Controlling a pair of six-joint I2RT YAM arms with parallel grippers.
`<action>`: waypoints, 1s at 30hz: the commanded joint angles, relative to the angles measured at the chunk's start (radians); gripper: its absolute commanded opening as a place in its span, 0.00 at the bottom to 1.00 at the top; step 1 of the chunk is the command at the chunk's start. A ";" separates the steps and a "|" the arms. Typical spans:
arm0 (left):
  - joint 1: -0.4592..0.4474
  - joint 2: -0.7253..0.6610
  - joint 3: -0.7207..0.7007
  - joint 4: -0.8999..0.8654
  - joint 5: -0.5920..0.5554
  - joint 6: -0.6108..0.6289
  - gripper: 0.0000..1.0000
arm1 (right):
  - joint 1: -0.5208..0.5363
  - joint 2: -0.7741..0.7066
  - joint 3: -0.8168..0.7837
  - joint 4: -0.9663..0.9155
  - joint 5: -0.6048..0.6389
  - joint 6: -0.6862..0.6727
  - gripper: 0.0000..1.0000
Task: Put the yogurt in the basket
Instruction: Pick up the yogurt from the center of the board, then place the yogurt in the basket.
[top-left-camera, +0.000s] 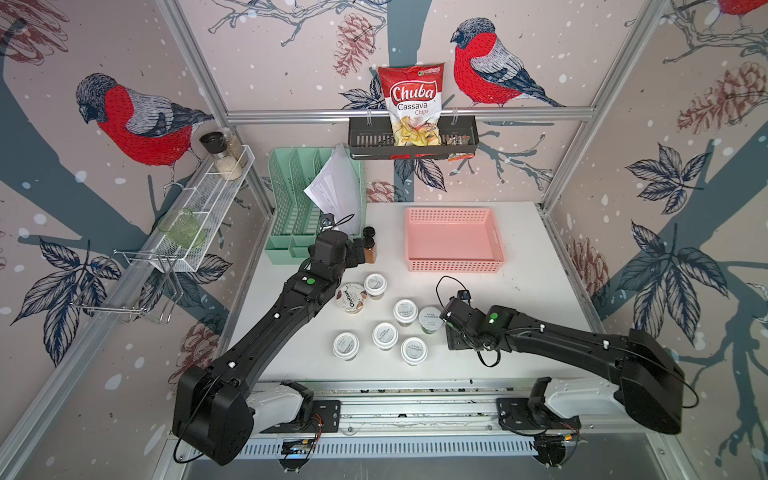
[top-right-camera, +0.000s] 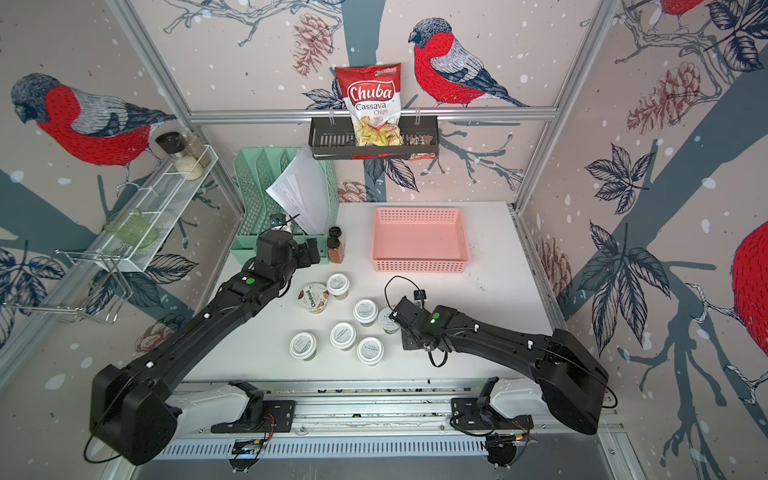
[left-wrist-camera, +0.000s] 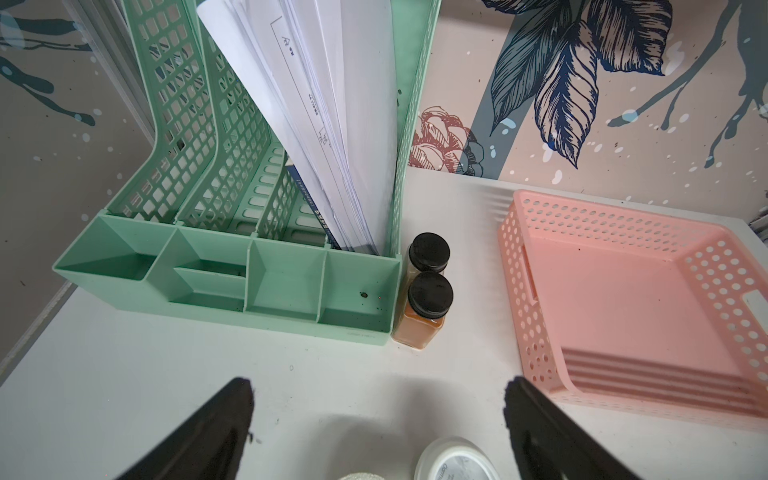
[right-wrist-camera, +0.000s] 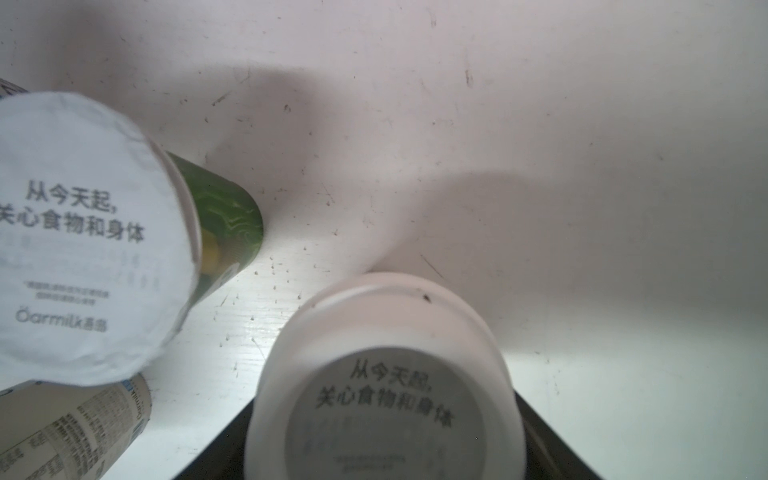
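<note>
The right gripper (right-wrist-camera: 385, 402) straddles a white-lidded yogurt jar (top-left-camera: 430, 319) near the middle of the worktop (top-left-camera: 528, 324), a finger on either flank (whether they pinch it yet cannot be told), evidently lining up the first lift. The other jars (top-left-camera: 385, 336) and the Chobani cup (top-left-camera: 351, 297) stand clustered to its left; the pink basket (top-left-camera: 453, 264) sits empty near the far right corner. The left gripper (left-wrist-camera: 378, 386), fingers spread wide and empty, hovers beside the spice bottles (left-wrist-camera: 428, 291), apparently out of its partner's way.
</note>
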 joint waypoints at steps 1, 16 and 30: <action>-0.001 -0.004 -0.002 0.028 0.005 0.012 0.97 | 0.002 -0.004 0.006 -0.007 0.025 -0.005 0.76; -0.001 -0.031 -0.006 0.026 0.009 0.009 0.97 | -0.007 -0.021 0.045 -0.046 0.093 0.005 0.73; -0.001 -0.044 0.016 0.024 0.056 -0.003 0.97 | -0.300 0.122 0.430 -0.094 0.033 -0.268 0.73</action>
